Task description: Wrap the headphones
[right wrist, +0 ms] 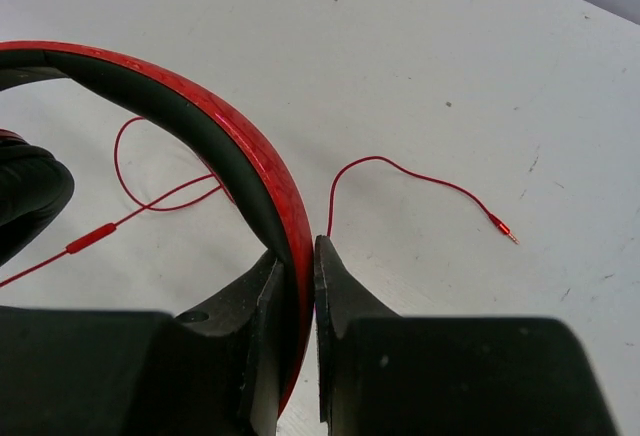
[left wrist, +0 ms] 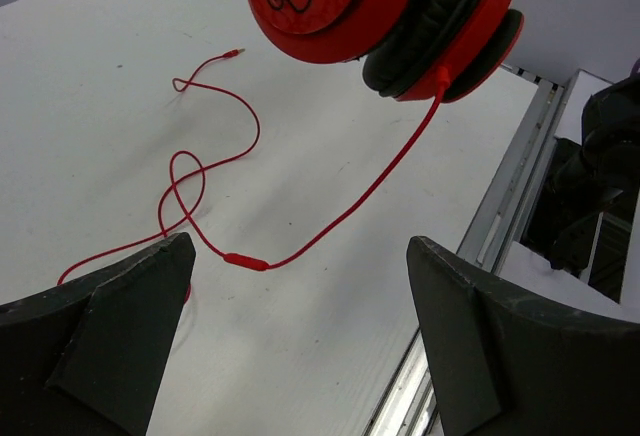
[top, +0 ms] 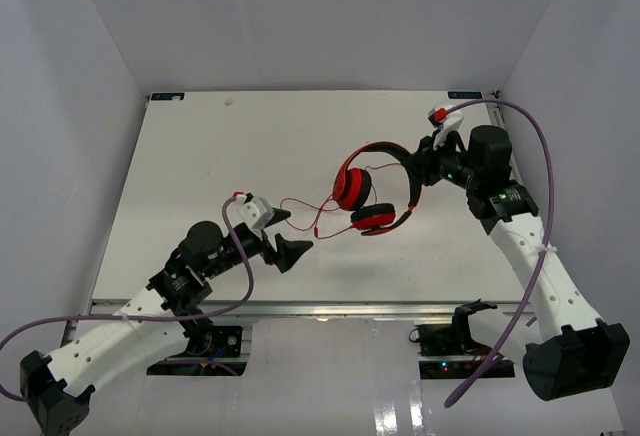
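Right claw (top: 414,176) is clenched on the headphones (top: 372,194), gripping the red headband near the middle of its arc. In the right wrist view the two fingers (right wrist: 255,306) pinch the band (right wrist: 205,126) from either side, with its black lining facing inward.

The headphones are right of centre over the counter (top: 200,156). The ear cups hang toward the left arm. From the left wrist view the cups (left wrist: 340,1) sit high in the picture, clear of the counter surface, red shells outward and black cushions between.

A thin red cable (left wrist: 345,211) drops from the lower cup down to the counter. It passes a small inline piece (left wrist: 246,261), then curls in loose loops. Its plug (left wrist: 236,53) lies flat on the counter, free of everything. The right wrist view also shows the plug end (right wrist: 505,230), on bare counter beside the claw.

Left claw (top: 289,235) is released — fingers spread wide, nothing between them. It sits well above the counter, just left of the cable loops. One strand of cable runs behind the left-hand finger (left wrist: 120,316); cannot tell whether it touches.

The two claws are well apart, cups and cable between them.
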Controlling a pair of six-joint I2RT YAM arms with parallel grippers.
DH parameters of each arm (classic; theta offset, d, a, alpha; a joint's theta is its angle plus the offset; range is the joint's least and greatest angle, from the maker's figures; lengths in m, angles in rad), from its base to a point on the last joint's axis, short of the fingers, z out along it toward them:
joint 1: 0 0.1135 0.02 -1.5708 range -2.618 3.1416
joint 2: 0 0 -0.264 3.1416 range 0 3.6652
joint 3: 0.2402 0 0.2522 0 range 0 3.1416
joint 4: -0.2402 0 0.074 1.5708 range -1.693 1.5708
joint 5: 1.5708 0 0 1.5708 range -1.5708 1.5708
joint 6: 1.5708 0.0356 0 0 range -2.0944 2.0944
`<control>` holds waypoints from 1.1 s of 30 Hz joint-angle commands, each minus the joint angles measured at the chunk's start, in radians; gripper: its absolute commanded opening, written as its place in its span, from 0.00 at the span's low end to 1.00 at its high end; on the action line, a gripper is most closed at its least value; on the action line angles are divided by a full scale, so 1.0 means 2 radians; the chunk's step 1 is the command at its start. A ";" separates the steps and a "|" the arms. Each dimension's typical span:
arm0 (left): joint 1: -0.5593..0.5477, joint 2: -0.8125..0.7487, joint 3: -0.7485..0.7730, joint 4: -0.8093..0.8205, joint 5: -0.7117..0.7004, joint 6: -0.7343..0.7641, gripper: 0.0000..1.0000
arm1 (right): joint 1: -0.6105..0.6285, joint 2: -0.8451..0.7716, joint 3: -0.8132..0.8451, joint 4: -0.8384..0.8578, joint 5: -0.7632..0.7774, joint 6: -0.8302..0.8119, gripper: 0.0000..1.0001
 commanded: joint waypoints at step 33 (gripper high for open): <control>-0.046 0.361 -0.058 0.636 0.128 -0.036 0.97 | -0.062 0.074 0.350 -0.052 -0.148 0.118 0.08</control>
